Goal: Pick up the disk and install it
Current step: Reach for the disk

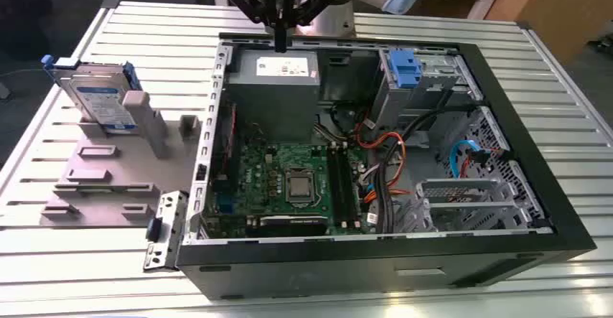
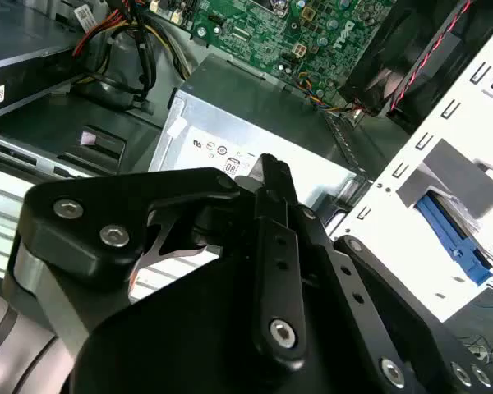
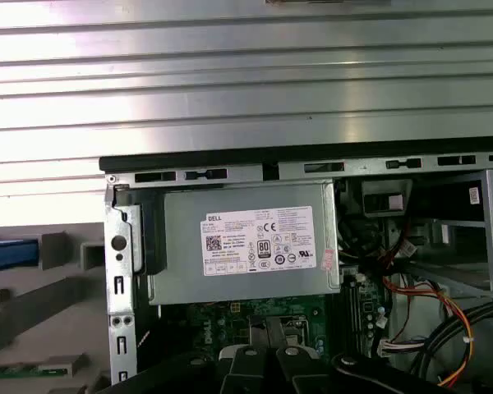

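End effector [image 1: 281,44] is hanging above the back wall of the open PC case [image 1: 383,260], right over the power supply [image 1: 278,70]. The fingers look pinched together with nothing between them, and the second wrist view agrees: tips [image 2: 269,168] closed and empty, with the supply's sticker just beyond them.

The disk [image 1: 96,92] hasn't been picked. It stands on edge in a slot of the grey fixture [image 1: 105,167] on the table [image 1: 565,67], on the exterior view's left, outside the case and well apart from the end effector. Its label faces out and the blue carrier shows at its upper end. My read is that it's parked upright so a top-down grasp can straddle it, rather than having to pry it off a flat surface.

The case lies on its side with the open face up, presumably so the bays are reachable from above. The drive cage [image 1: 421,74] sits in the far corner beside the supply and has a blue bracket [image 1: 403,67] in it. I can't tell from here which slot is free.

So the task is at the start: nothing held, nothing installed.
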Controlling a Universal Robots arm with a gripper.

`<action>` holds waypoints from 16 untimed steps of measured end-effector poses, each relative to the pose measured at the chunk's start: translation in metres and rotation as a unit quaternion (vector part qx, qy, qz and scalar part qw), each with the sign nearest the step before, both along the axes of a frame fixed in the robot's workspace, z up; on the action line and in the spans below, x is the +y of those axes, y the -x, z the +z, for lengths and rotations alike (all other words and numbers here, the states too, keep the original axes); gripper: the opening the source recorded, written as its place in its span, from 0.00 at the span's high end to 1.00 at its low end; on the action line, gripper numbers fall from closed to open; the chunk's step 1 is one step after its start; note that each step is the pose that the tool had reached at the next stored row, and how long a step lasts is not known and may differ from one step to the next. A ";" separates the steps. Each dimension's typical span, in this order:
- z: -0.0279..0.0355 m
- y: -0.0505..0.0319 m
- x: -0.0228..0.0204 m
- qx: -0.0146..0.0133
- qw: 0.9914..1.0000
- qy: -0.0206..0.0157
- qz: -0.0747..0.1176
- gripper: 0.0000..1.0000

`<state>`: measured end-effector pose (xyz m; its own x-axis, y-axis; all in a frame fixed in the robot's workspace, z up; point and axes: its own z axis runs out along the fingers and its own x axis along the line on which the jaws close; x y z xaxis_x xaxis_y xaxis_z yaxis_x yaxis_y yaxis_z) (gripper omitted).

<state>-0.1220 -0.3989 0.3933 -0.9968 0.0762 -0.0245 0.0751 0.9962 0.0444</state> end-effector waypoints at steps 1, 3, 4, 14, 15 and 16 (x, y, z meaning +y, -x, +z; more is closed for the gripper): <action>0.0000 0.0000 0.0000 0.000 1.000 0.000 0.000 0.89; 0.0000 0.0000 0.0000 0.000 1.000 0.000 0.000 0.89; 0.0000 0.0000 0.0000 0.000 1.000 0.000 0.000 0.89; 0.0000 0.0010 0.0000 0.000 1.000 0.000 0.000 0.89; 0.0000 0.0017 0.0000 0.000 1.000 0.000 0.000 0.89; 0.0000 0.0024 0.0000 0.000 1.000 0.000 0.000 0.89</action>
<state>-0.1244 -0.3989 0.3933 -0.9968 0.0763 -0.0241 0.0752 0.9962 0.0443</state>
